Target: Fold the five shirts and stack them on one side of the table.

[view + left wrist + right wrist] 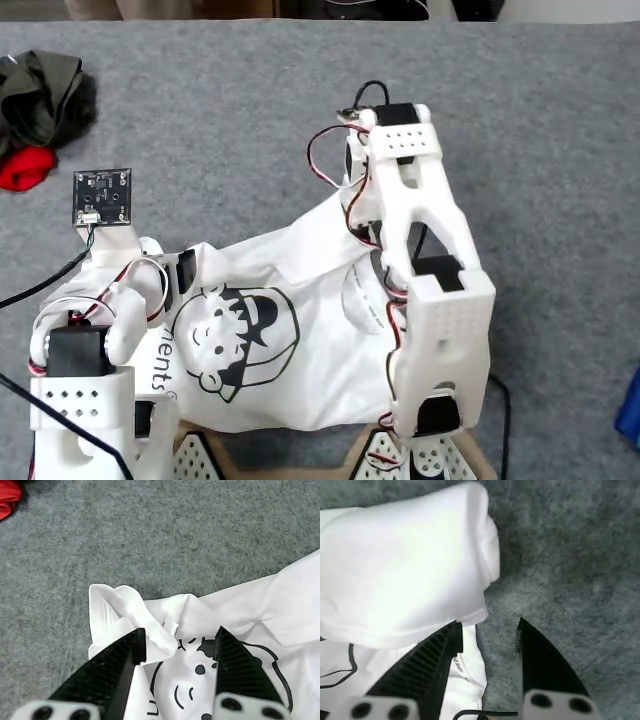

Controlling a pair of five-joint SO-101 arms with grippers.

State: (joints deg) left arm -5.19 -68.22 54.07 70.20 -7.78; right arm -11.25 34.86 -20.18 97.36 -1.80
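Sprawling creased white shirt (300,265), seemingly cotton

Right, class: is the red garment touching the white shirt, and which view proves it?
Apart. The high view shows the red garment at the table's left edge, with bare grey table plainly separating it from the white shirt.

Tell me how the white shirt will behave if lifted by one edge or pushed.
Probably floppy: the white shirt lies creased and bunched, with a rolled fold beside the right tool. It looks thin, so likely light; a lifted edge should drape and drag the rest. The fuzzy grey table may grip it, so pushing would likely wrinkle it, not slide it.
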